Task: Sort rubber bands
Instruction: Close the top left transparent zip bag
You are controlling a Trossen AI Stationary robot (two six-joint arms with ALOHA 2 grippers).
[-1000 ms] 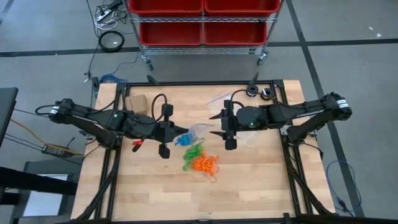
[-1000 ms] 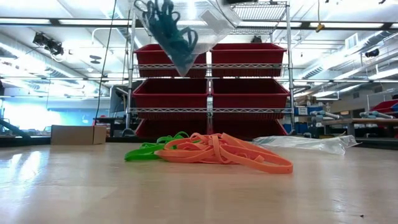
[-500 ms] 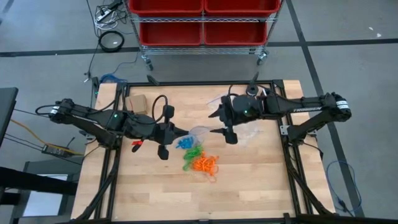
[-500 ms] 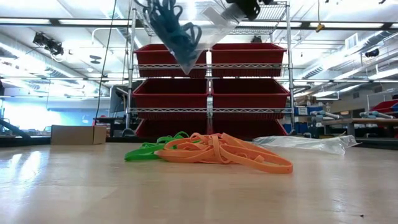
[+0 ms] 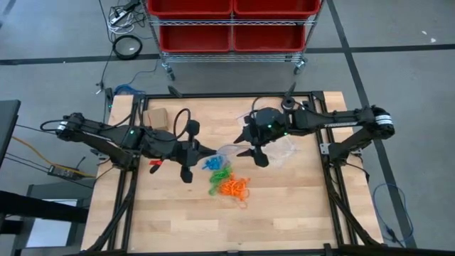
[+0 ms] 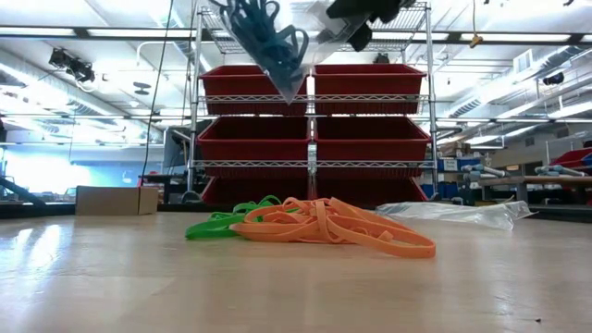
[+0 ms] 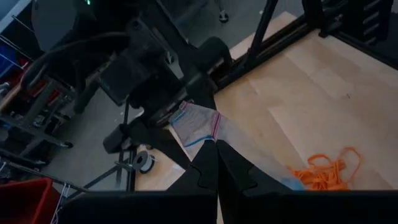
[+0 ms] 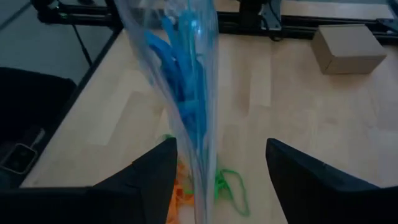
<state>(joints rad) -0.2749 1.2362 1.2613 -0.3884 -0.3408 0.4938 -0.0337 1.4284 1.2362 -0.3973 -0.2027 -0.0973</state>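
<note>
A clear zip bag (image 5: 222,151) with blue rubber bands (image 8: 186,93) inside hangs above the table's middle, and my left gripper (image 5: 196,151) is shut on it. My right gripper (image 8: 219,180) is open and has come up to the bag from the right. One of its fingers stands on each side of the bag, and I cannot tell whether either touches it. Below the bag, green rubber bands (image 5: 221,173) and orange rubber bands (image 5: 234,187) lie in loose heaps on the wood. My left gripper pinches the bag's edge close to its zip end (image 7: 208,133) between its two fingers, coming nearly level from the table's left. The bag is lifted clear of the table and tilted, with one corner (image 6: 290,96) pointing down and the blue bands gathered in it.
A small cardboard box (image 5: 157,117) stands at the far left of the table. Another clear bag (image 5: 282,150) lies flat under my right arm. Red bins on a wire shelf (image 6: 314,139) stand beyond the far edge. Bare wood lies along the near edge.
My right gripper has sunk a little beside the hanging bag, rolling its wrist. It has stayed open. The bag has tipped slightly in my left gripper's hold.
</note>
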